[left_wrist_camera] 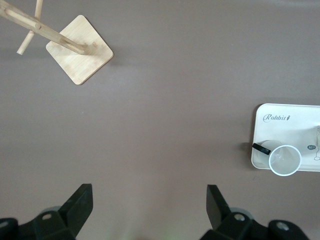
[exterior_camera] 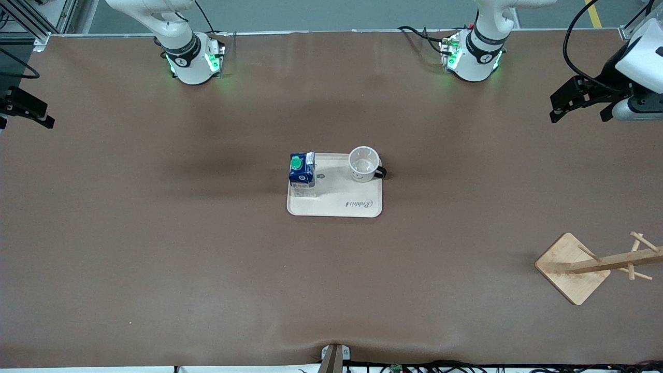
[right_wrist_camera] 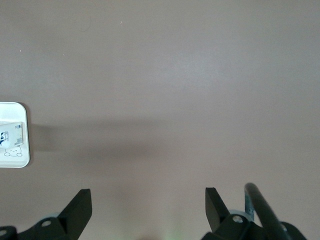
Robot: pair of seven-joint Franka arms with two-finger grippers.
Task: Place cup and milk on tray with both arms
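Note:
The cream tray [exterior_camera: 342,204] lies at the table's middle. The milk [exterior_camera: 302,173] stands upright on its corner toward the right arm's end. The cup [exterior_camera: 363,163] stands upright on its corner toward the left arm's end, handle pointing that way. My left gripper [exterior_camera: 579,111] is open and empty, up over the left arm's end of the table. My right gripper [exterior_camera: 26,110] is open and empty over the right arm's end. The left wrist view shows its gripper [left_wrist_camera: 149,200], the tray [left_wrist_camera: 280,120] and the cup [left_wrist_camera: 285,161]. The right wrist view shows its gripper [right_wrist_camera: 148,202], the tray corner [right_wrist_camera: 12,111] and part of the milk [right_wrist_camera: 12,132].
A wooden peg stand with a square base [exterior_camera: 570,267] stands toward the left arm's end, nearer to the front camera than the tray; it also shows in the left wrist view [left_wrist_camera: 80,50]. Brown table cover [exterior_camera: 207,259] surrounds the tray.

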